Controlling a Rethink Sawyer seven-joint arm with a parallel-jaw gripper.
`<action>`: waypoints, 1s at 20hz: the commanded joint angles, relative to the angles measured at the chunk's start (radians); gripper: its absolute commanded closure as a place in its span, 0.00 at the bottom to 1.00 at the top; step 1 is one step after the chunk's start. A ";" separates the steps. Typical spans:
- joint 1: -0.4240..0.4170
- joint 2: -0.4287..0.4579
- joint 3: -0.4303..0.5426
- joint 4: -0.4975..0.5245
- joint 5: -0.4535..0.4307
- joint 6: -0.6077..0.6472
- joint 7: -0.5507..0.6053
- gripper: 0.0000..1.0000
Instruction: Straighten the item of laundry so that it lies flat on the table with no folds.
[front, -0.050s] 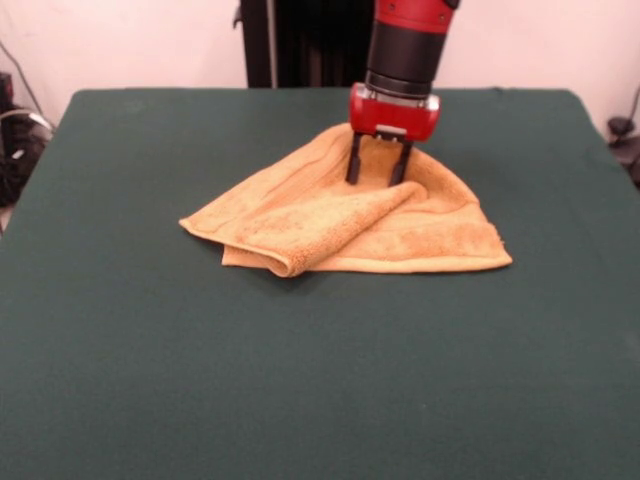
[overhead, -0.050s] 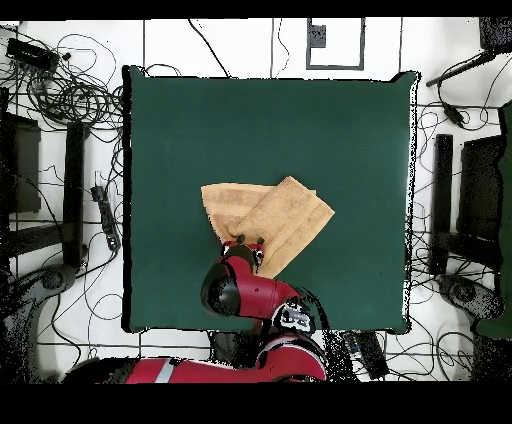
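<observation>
Towel (front, -0.050s: 350, 225) first: we are seeing one small yellow-orange towel lying near the middle of the green table (front, -0.050s: 150, 380), a bit toward the far side in the front view. It is not lying flat. One big flap is folding over the rest, making a thick rolled edge that is pointing toward the front left corner of the towel.

Our one hand (front, -0.050s: 377, 165) is resting on the far edge of the towel. Its two dark fingers (front, -0.050s: 354, 160) are standing wide apart, with their tips pressing into the cloth. We are guessing they are getting ready to pinch it, but we cannot tell if any cloth is caught between them yet, so we are calling the hand almost fully open and holding nothing for sure.

Almost all of the towel is spreading out from the hand toward the camera in the front view. Its long way is running from left to right across the table. So we are thinking the folded flap needs pulling back and away to open up

We are counting one towel, one hand, one table
</observation>
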 joint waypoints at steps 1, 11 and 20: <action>0.006 0.140 0.108 0.006 0.013 0.116 0.173 0.00; -0.004 0.156 0.115 -0.025 -0.025 0.124 0.129 0.00; 0.054 0.138 0.109 0.020 0.037 0.107 0.194 0.00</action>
